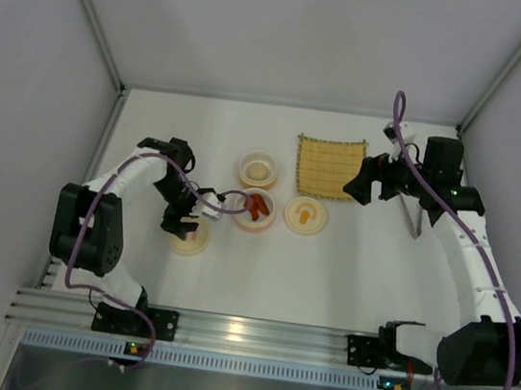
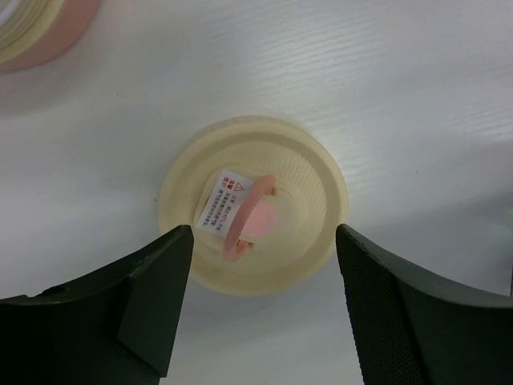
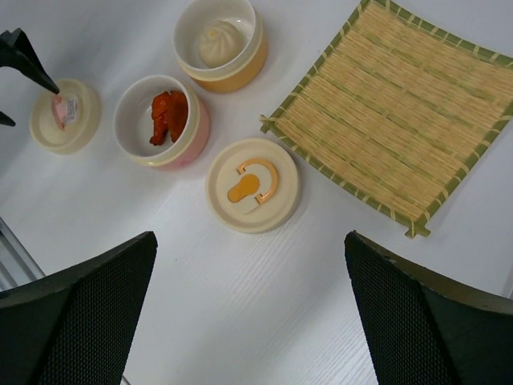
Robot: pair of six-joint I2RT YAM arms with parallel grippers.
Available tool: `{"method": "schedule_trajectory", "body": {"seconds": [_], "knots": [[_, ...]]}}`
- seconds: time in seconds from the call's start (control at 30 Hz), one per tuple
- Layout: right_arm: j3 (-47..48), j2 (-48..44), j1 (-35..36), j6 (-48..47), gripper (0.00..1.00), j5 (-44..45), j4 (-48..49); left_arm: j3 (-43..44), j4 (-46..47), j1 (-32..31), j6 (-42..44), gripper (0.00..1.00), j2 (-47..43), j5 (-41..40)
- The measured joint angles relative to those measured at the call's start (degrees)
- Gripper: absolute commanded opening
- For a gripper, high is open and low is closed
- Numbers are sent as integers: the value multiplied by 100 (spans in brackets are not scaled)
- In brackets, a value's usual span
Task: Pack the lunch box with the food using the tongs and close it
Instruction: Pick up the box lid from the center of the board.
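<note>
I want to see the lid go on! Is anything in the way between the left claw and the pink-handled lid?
Nothing visible. The left gripper hangs open right over the pink-handled lid, and nothing lies between that lid and the pink bowl.

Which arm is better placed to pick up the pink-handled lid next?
Left. The left tool is open directly over the pink-handled lid, fingers either side; the right tool hangs nearer the orange-handled lid.

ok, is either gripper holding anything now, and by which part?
Nothing is held. The left gripper is open above the pink-handled lid, not closed on it. The right gripper is open too, and empty.
</note>
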Motion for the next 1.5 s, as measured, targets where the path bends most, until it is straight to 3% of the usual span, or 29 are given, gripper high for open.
{"method": "schedule_trajectory", "body": {"seconds": [0.73, 1.13, 1.5], "knots": [[-179, 0, -15, -61, 99, -72, -72, -898, 1064, -111, 42, 41, 37, -345], [-179, 0, -35, -61, 99, -70, -72, -1202, 1534, -118, -264, 34, -256, -413], [-256, -120, -35, -61, 99, -70, -92, -1204, 1829, -122, -590, 45, -330, -575]]}}
